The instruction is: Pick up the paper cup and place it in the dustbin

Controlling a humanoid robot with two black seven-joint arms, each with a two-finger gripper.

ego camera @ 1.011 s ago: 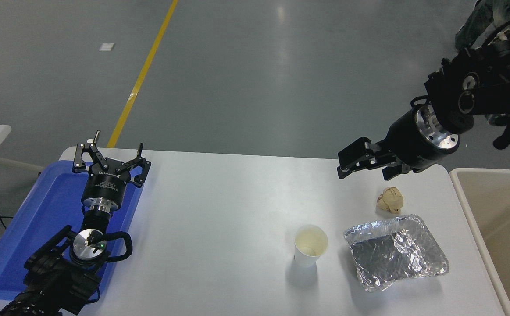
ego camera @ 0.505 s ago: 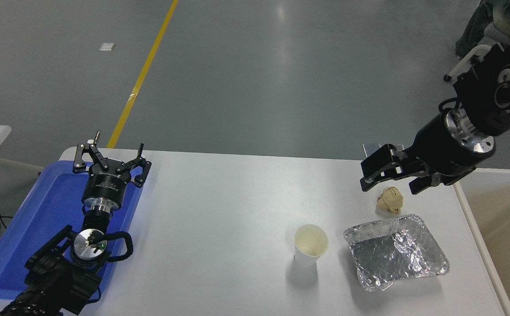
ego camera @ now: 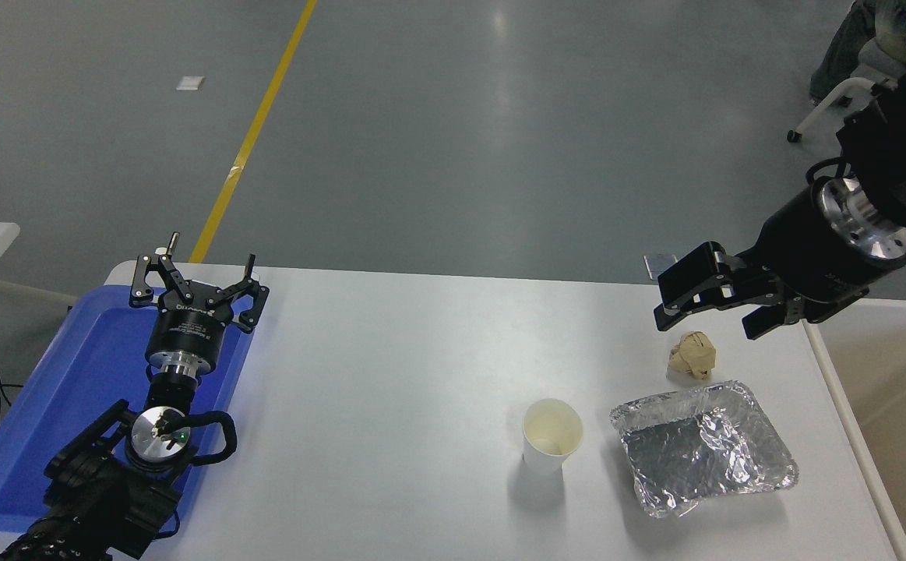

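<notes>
Right claw (ego camera: 708, 305): it is hanging spread and empty above the far right of the counter (ego camera: 390, 366), just over the crumpled paper ball (ego camera: 692, 354), gripping nothing.
What has just changed: over the last second this claw has been drifting rightward and a little higher, sliding from a spot left of the paper ball to one above and right of it; the arm behind it has been swinging out toward the right edge.
Paper cup (ego camera: 551, 434): it is standing upright, mouth up, on the near middle-right of the counter, untouched, exactly where it was a second ago.
Neighbours: a foil tray (ego camera: 703, 446) is sitting just right of the cup, apart from it; the paper ball is lying beyond the tray.
Dustbin (ego camera: 889, 405): it is waiting off the right end of the counter, its pale rim running down the right side, well apart from the cup.
Left claw (ego camera: 197, 282): it is parked, fingers spread, over the blue tray (ego camera: 55, 389) at the far left.
What that means: I judge the pick-up has not begun. The working claw is moving away from the cup rather than toward it, so it will need to come back nearer and leftward, then drop beside the cup.
Risk: the foil tray is crowding the cup's right side.
</notes>
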